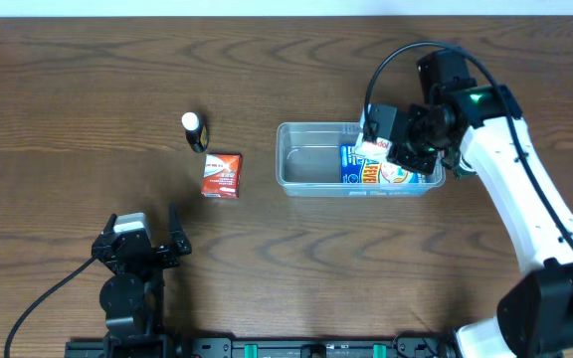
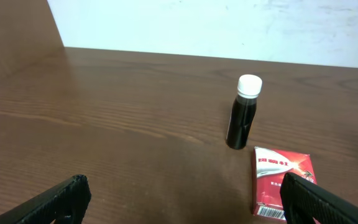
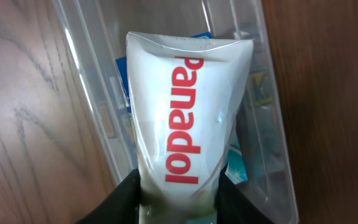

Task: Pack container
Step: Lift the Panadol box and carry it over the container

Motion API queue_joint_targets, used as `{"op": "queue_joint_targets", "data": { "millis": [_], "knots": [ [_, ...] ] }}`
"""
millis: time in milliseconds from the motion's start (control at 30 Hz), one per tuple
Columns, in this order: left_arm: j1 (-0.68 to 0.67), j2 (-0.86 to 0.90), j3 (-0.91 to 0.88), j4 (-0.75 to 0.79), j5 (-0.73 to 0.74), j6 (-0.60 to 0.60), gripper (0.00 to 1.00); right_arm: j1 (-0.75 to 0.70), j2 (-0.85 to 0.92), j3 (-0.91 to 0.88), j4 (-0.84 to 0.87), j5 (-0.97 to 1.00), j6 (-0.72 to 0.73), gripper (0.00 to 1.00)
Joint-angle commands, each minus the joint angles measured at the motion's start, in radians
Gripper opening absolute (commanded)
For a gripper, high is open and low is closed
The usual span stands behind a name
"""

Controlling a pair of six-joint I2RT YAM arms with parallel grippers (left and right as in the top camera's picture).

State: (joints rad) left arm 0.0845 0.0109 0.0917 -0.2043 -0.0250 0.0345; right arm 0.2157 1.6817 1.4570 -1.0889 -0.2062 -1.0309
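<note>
The clear plastic container [image 1: 296, 159] stands right of the table's middle; its wall also shows in the right wrist view [image 3: 92, 106]. Boxes [image 1: 366, 171] lie in its right half. My right gripper [image 1: 378, 145] is shut on a white Panadol tube [image 3: 179, 118] and holds it above the container's right half. A red box [image 1: 223, 174] and a dark bottle with a white cap [image 1: 195, 131] stand on the table left of the container; the left wrist view shows the bottle [image 2: 243, 112] and the red box [image 2: 283, 180]. My left gripper [image 2: 182, 199] is open and empty near the front left.
The left half of the container holds nothing. Bare wood table surrounds the red box and the bottle. A black cable runs from the left gripper toward the front left corner [image 1: 48, 298].
</note>
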Motion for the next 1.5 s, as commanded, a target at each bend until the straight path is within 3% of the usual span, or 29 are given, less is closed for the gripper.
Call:
{"op": "queue_joint_targets", "data": {
  "millis": [0,433,1167,1467],
  "knots": [
    [0.006,-0.007,-0.028,-0.006,0.011,0.014,0.98,0.01,0.043,-0.005,0.0,-0.006,-0.026,0.32],
    [0.006,-0.007,-0.028,-0.006,0.011,0.014,0.98,0.003,0.176,-0.005,0.008,0.105,-0.041,0.32],
    [0.006,-0.007,-0.028,-0.006,0.011,0.014,0.98,-0.047,0.177,-0.058,0.108,0.105,-0.052,0.34],
    [0.006,-0.007,-0.028,-0.006,0.011,0.014,0.98,-0.049,0.177,-0.07,0.152,0.105,-0.132,0.36]
  ]
}}
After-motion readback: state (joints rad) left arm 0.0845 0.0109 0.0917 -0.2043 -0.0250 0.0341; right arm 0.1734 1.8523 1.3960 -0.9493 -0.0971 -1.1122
